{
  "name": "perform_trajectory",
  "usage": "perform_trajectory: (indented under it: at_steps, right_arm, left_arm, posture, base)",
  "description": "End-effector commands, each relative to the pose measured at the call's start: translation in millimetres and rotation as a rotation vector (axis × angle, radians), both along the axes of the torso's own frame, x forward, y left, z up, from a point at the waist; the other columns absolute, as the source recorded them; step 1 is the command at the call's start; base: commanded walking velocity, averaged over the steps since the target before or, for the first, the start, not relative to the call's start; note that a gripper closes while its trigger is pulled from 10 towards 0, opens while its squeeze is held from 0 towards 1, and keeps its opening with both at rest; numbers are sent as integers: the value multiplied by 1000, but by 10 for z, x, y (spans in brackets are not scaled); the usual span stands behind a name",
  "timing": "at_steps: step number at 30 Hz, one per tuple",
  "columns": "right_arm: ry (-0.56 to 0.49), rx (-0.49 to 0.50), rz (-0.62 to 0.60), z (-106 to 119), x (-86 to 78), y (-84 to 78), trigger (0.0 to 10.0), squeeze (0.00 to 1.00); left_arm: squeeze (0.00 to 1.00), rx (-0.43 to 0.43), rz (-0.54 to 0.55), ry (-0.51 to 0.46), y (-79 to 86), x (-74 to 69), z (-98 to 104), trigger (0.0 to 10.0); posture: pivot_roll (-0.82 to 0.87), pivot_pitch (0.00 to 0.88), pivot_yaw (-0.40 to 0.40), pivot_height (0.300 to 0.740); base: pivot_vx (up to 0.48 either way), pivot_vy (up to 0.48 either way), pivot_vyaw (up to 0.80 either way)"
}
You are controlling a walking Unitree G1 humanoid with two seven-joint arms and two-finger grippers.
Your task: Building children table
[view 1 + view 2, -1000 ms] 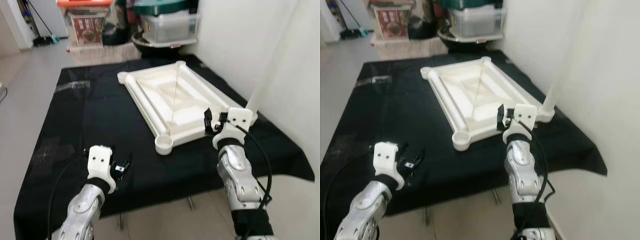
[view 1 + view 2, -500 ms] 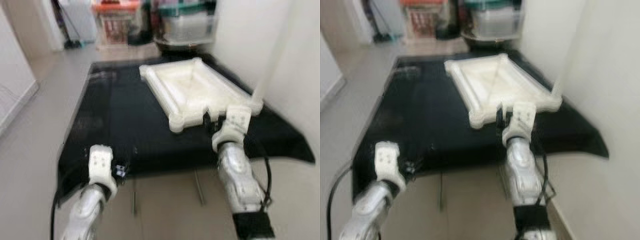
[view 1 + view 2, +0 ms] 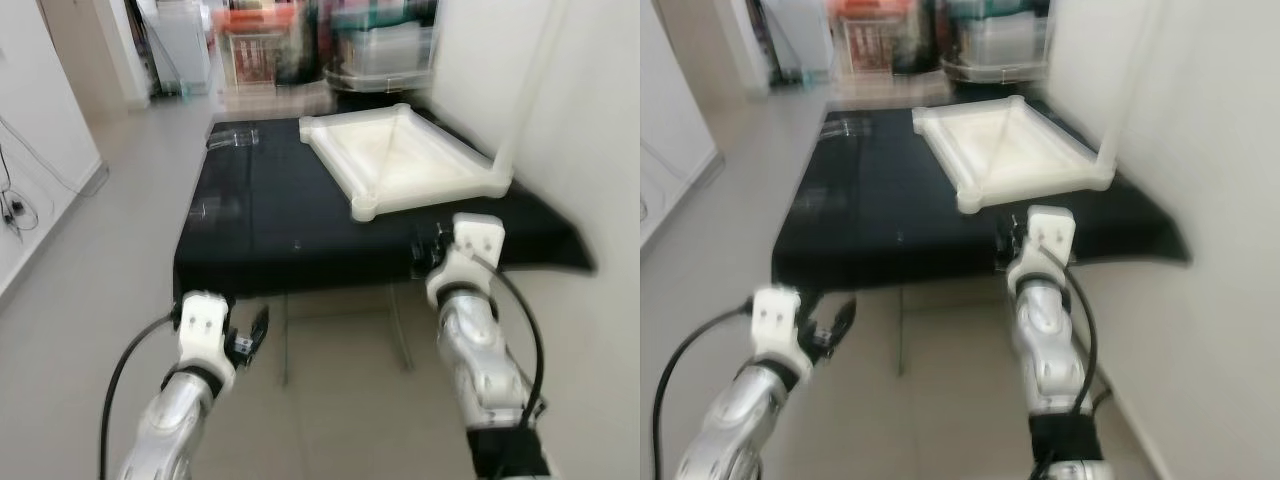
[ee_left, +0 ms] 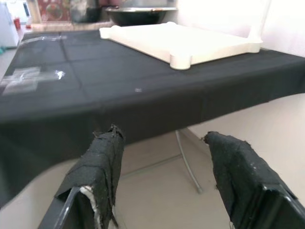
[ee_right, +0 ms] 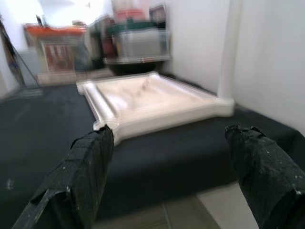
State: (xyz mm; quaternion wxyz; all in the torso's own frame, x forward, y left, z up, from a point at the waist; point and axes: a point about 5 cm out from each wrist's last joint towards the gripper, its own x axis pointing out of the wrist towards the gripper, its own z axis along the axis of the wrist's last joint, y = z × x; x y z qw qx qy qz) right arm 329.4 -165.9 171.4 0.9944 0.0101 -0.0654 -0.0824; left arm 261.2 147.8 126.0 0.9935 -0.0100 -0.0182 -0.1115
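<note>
A white children's tabletop (image 3: 400, 152) lies upside down on a table draped in black cloth (image 3: 260, 215). One white leg (image 3: 527, 90) stands upright in its right-hand corner socket by the wall. Both arms hang in front of the table's near edge, above the floor. My left gripper (image 3: 250, 338) is open and holds nothing; the left wrist view looks between its fingers (image 4: 102, 162) at the cloth edge. Close to that edge, my right gripper (image 3: 425, 248) is open too, and its wrist view faces the tabletop (image 5: 143, 102) and the leg (image 5: 228, 52).
Plastic storage boxes (image 3: 380, 45) and a red-lidded box (image 3: 255, 45) stand blurred behind the table. A white wall (image 3: 600, 140) runs close along the right. Tiled floor (image 3: 110, 250) stretches to the left, with a cable (image 3: 15, 205) by the left wall.
The whole picture has shifted: the camera has backed away, so the table looks farther off. Both grippers, earlier over the black cloth, now hang before its near edge. Their fingers stay open.
</note>
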Motion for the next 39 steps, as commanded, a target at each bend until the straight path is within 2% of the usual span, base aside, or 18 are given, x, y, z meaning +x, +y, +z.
perform_trajectory:
  at_steps: [1, 22, 39]
  right_arm:
    - [-7, 7, 15, 18, 5, 54, 10000, 0]
    - [-11, 2, 21, 15, 9, 69, 10000, 0]
    - [-2, -6, 37, -1, -22, 99, 10000, 0]
  left_arm:
    - [0, 2, 3, 16, 14, -9, -29, 10000]
    - [0, 5, -7, 9, 0, 31, -14, 10000]
    - [0, 4, 3, 22, 1, -37, -39, 10000]
  posture:
    - [15, 0, -31, 740]
    - [8, 0, -28, 740]
    - [10, 0, -34, 740]
  base:
    - [-311, 0, 0]
    - [-317, 0, 0]
    - [-323, 0, 0]
